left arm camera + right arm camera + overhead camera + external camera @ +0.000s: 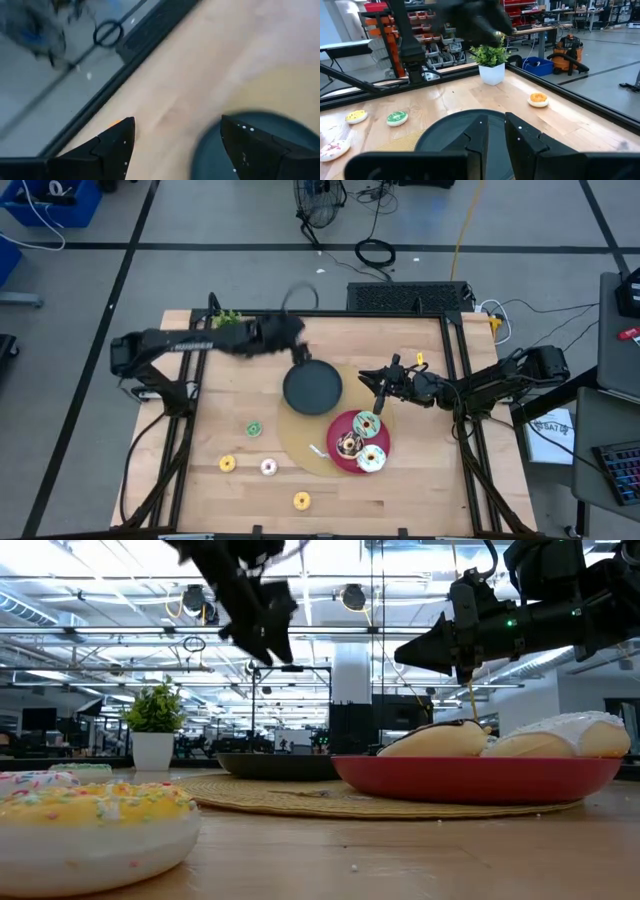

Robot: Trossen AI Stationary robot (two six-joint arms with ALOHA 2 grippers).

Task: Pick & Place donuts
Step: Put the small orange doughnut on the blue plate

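Three larger donuts, mint-green (366, 423), chocolate brown (348, 444) and white (371, 459), lie on the red plate (338, 430). The small green (254, 429), yellow (227, 464), pink (268, 467) and yellow (301, 501) donuts lie flat on the wood. The orange donut (538, 99) lies near the table's far edge. My left gripper (175, 145) hovers open and empty over the far rim of the black plate (312, 387). My right gripper (385, 380) hangs shut and empty above the table, just right of the black plate and beyond the red one.
A round woven mat (295, 442) lies under both plates. A small potted plant (228, 318) stands at the far left corner. Black rails (455, 395) frame the table's sides. Bare wood lies left of the mat and along the near edge.
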